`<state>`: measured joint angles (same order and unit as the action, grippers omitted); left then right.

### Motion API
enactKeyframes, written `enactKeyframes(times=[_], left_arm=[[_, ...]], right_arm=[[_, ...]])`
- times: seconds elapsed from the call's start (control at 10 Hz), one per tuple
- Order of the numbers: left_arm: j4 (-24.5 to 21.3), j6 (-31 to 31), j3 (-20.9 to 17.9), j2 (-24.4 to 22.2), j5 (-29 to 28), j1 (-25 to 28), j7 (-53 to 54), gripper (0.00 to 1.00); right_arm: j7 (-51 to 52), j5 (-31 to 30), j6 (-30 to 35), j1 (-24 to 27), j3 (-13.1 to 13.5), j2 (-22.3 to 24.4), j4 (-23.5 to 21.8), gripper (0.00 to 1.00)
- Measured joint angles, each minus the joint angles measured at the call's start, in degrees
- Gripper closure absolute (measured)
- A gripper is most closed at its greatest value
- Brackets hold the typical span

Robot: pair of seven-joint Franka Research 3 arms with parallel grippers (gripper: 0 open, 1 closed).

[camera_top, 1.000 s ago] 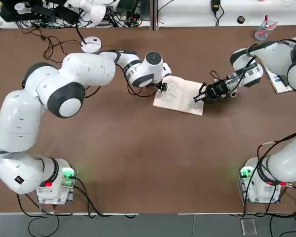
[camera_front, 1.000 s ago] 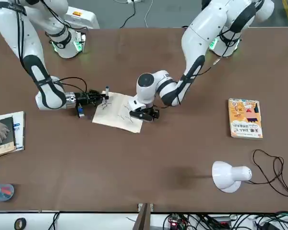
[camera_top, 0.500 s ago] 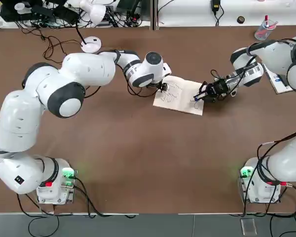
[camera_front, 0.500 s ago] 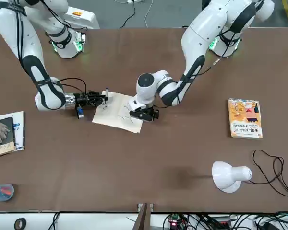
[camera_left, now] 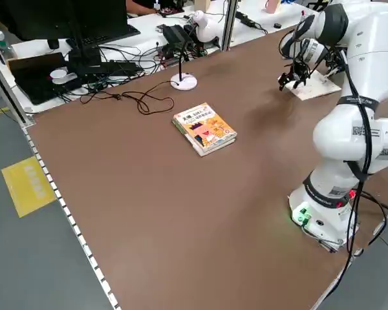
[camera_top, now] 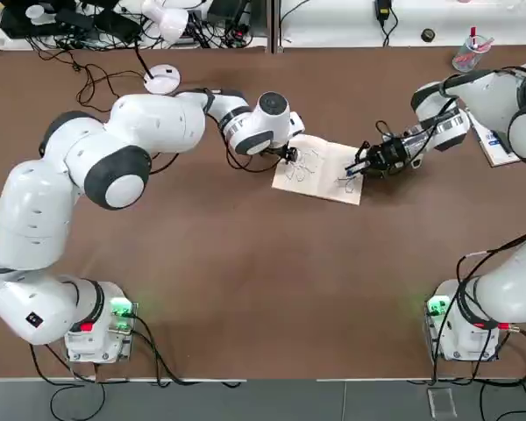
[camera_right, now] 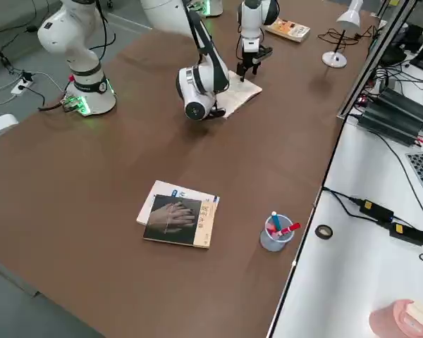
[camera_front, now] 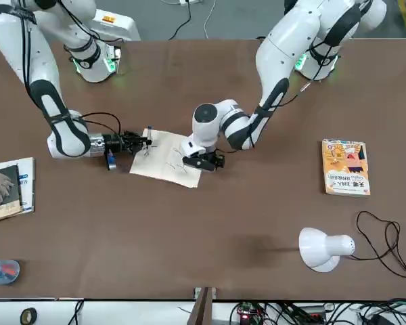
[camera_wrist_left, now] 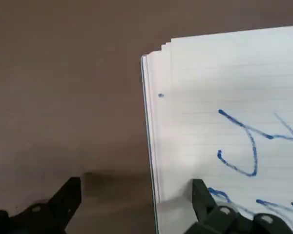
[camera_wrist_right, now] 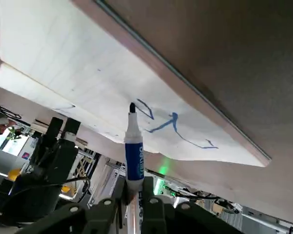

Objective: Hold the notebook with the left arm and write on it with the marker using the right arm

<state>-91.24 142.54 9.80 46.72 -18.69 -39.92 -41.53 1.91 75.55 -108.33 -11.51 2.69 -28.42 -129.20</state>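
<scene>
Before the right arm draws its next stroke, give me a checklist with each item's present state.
1. Slim white marker with blue band clamped in the right gripper: ok, fingers shut on its barrel.
2. Marker tip at the page: ok, it meets the paper beside blue strokes in the right wrist view.
3. Flat white lined notebook pinned by the left gripper: cannot tell; one finger is on the page near its edge, the other off it, but pressure cannot be seen.
4. Notebook flat on the brown table: ok.
5. Free page left for writing: ok, blank lines show in the left wrist view.
</scene>
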Motion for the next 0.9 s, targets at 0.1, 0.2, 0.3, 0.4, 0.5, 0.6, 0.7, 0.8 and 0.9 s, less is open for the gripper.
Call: enactKeyframes(times=[0.1, 0.2, 0.3, 0.4, 0.5, 0.6, 0.7, 0.8, 0.9], left_arm=[[0.00, 0.00, 0.00, 0.00, 0.00, -0.01, 0.00, 0.00], [0.00, 0.00, 0.00, 0.00, 0.00, -0.01, 0.00, 0.00], [0.00, 0.00, 0.00, 0.00, 0.00, -0.01, 0.00, 0.00], [0.00, 0.00, 0.00, 0.00, 0.00, -0.01, 0.00, 0.00], [0.00, 0.01, 0.00, 0.00, 0.00, -0.01, 0.00, 0.00], [0.00, 0.02, 0.00, 0.00, 0.00, -0.01, 0.00, 0.00], [0.00, 0.02, 0.00, 0.00, 0.00, -0.01, 0.00, 0.00], [0.00, 0.03, 0.00, 0.00, 0.00, -0.01, 0.00, 0.00], [0.00, 0.03, 0.00, 0.00, 0.00, -0.01, 0.00, 0.00]], right_arm=[[0.06, 0.00, 0.05, 0.00, 0.17, -0.15, 0.26, 0.83], [0.10, 0.00, 0.08, -0.01, 0.26, -0.25, 0.45, 0.83], [0.22, 0.00, 0.08, -0.01, 0.41, -0.32, 0.65, 0.83], [0.58, 0.00, 0.07, 0.00, 0.62, -0.38, 0.86, 0.83], [1.02, 0.00, 0.07, 0.00, 0.88, -0.46, 1.10, 0.83], [1.25, 0.00, 0.07, 0.00, 1.19, -0.55, 1.30, 0.83], [1.60, 0.00, 0.08, -0.01, 1.54, -0.66, 1.47, 0.83], [1.99, 0.00, 0.10, -0.01, 1.90, -0.74, 1.66, 0.83], [2.14, -0.04, 0.10, -0.01, 2.22, -0.79, 1.87, 0.83]])
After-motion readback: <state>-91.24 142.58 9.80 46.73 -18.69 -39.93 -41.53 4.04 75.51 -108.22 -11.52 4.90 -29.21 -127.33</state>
